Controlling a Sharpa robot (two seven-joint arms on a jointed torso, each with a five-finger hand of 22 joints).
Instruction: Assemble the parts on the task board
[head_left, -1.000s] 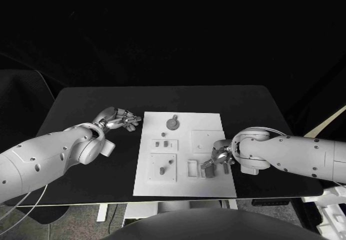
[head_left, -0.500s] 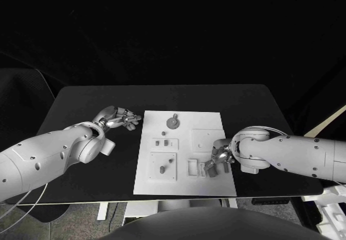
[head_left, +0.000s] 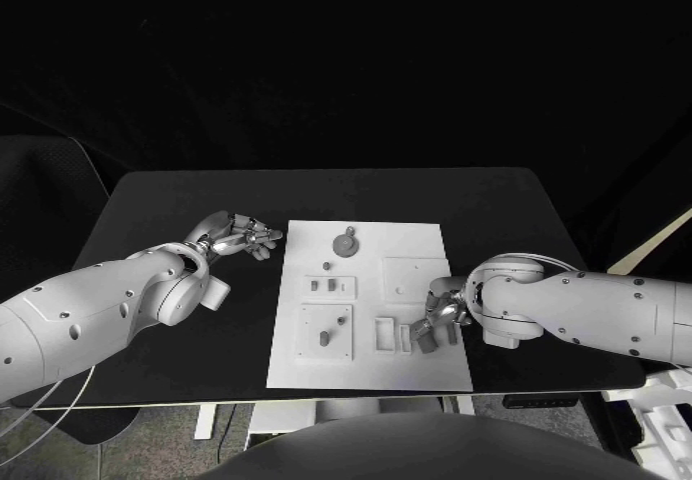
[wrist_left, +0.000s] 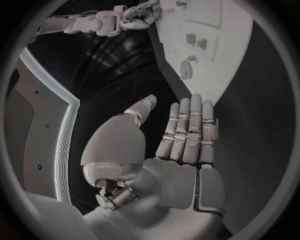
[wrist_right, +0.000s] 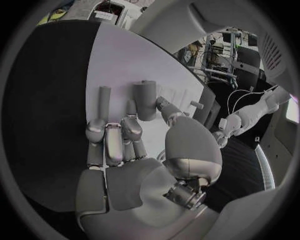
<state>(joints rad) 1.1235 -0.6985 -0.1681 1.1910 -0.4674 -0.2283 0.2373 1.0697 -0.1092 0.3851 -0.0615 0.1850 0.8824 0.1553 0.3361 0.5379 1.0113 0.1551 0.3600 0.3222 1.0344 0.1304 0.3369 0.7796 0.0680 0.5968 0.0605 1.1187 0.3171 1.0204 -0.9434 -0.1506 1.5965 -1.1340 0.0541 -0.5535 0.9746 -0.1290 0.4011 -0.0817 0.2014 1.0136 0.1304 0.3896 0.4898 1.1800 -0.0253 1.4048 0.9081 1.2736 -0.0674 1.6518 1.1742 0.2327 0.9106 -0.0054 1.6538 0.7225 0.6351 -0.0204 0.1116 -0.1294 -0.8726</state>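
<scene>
Fingers (wrist_right: 109, 145) of right hand (head_left: 437, 322) curled over grey part (wrist_right: 145, 100) on task board (head_left: 433, 375); grip I cannot confirm. Left hand (head_left: 238, 238) open, fingers extended, holding nothing.

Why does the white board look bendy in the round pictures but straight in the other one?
The left wrist and right wrist views use fisheye lenses, so the task board edges curve there; in the head view the same board keeps straight edges. The right hand is held over it.
</scene>
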